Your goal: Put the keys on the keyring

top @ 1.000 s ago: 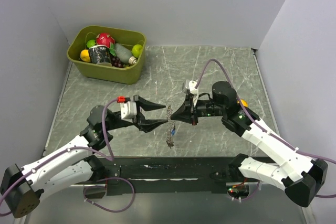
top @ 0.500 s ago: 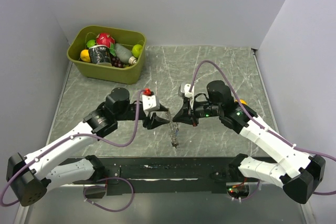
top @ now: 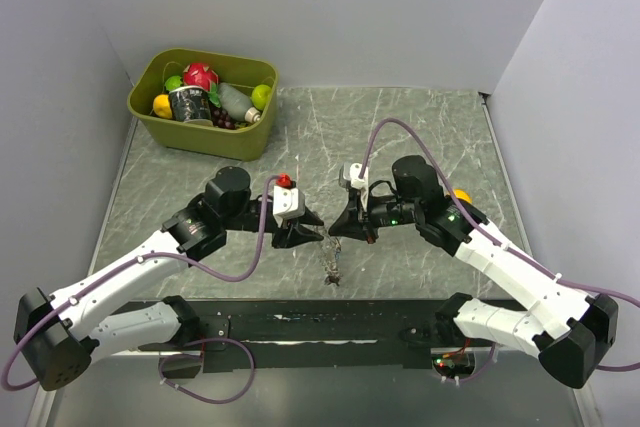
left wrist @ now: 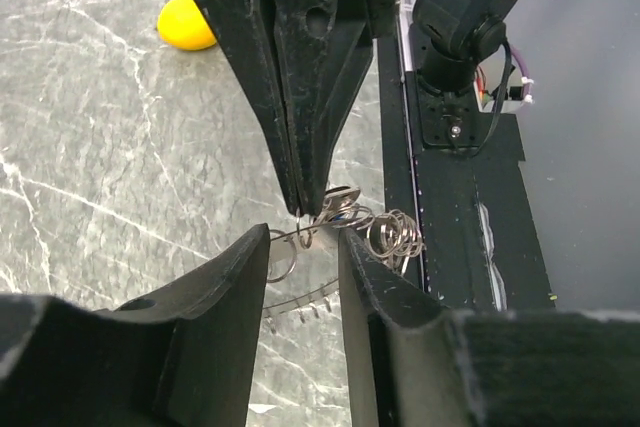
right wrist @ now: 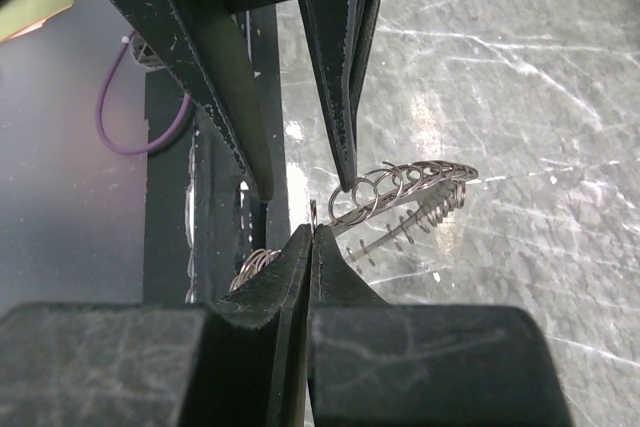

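Your right end effector (right wrist: 312, 235) pinches a chain of thin silver wire rings (right wrist: 415, 179); your left end effector (left wrist: 305, 242), jaws apart, straddles one ring, probably to grip it next.

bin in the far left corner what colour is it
Olive green; the bin shows best in the top external view.

Keyring chain (top: 330, 263) between left hand (top: 318, 236) and right hand (top: 338, 232), bin (top: 205, 143) behind at far left.
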Robot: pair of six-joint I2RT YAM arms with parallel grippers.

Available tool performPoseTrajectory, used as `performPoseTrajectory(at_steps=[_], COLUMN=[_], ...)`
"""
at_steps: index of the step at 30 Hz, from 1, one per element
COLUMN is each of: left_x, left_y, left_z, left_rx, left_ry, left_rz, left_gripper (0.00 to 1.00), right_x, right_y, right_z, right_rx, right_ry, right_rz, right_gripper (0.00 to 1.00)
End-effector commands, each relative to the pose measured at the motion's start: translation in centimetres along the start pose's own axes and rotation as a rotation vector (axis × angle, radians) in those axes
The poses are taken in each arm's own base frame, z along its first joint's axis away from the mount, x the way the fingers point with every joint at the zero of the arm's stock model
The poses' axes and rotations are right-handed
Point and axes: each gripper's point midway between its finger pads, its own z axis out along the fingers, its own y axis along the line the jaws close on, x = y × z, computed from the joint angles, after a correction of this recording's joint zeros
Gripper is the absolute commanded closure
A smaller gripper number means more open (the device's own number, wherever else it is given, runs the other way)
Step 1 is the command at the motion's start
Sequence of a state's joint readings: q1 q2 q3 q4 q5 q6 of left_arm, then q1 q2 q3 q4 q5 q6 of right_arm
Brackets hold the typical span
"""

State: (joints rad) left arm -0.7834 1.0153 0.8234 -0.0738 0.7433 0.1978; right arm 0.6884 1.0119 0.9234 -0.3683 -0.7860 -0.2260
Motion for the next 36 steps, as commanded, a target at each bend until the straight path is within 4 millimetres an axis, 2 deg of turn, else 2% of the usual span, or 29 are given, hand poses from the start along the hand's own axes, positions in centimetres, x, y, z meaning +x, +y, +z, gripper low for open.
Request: performPoseTrajectory(at_steps=[1, 9, 14, 24, 30, 31, 32, 33, 35, 36], left_x=[-2.8, -1.4, -1.5, -0.5, -0.6, -1.1, -1.6, -1.2, -2.3, -2.0], left_y=[-0.8, -0.4, -0.5, 0.0, 0.2, 0.4, 0.5, 0.6, 1.0, 1.0], left_z=[-0.2, 0.5, 0.7, 1.4, 1.3, 1.3, 1.1, 1.0, 0.8, 0.8], left_rx=[0.049, 0.055, 0.068, 0.073, 0.047, 0.036, 0.017, 0.009, -0.027, -0.036], left_ry=[-0.074, -0.030, -0.045, -0.003, -0.024, -0.046, -0.062, -0.065, -0.116, -0.121], left_rz=[0.066, 0.026, 0.025, 0.004, 0.015, 0.033, 0.042, 0.040, 0.062, 0.057], left_gripper=[0.61, 0.66, 0.68, 0.99, 0.99, 0.99, 0.99, 0.99, 0.99, 0.99], right_x=[-1.8, -2.5, -2.5, -2.7, -2.8, -2.8, -3.0, -3.2, -3.7, -3.9], right_y=[0.1, 0.4, 0.4, 0.4, 0.1, 0.0, 0.0, -0.1, -0.4, -0.6], right_z=[-0.2, -0.3, -0.3, -0.4, -0.4, -0.5, -0.6, -0.7, -1.1, -1.2], right_rx=[-0.008, -0.015, -0.017, -0.007, 0.010, 0.019, 0.028, 0.040, 0.074, 0.092], right_ry=[-0.068, -0.088, -0.088, -0.099, -0.101, -0.103, -0.111, -0.123, -0.151, -0.160], right_rz=[-0.052, -0.062, -0.058, -0.066, -0.057, -0.058, -0.055, -0.057, -0.067, -0.066], right_gripper=[1.00, 1.00, 1.00, 1.00, 0.99, 0.96, 0.86, 0.69, 0.59, 0.48])
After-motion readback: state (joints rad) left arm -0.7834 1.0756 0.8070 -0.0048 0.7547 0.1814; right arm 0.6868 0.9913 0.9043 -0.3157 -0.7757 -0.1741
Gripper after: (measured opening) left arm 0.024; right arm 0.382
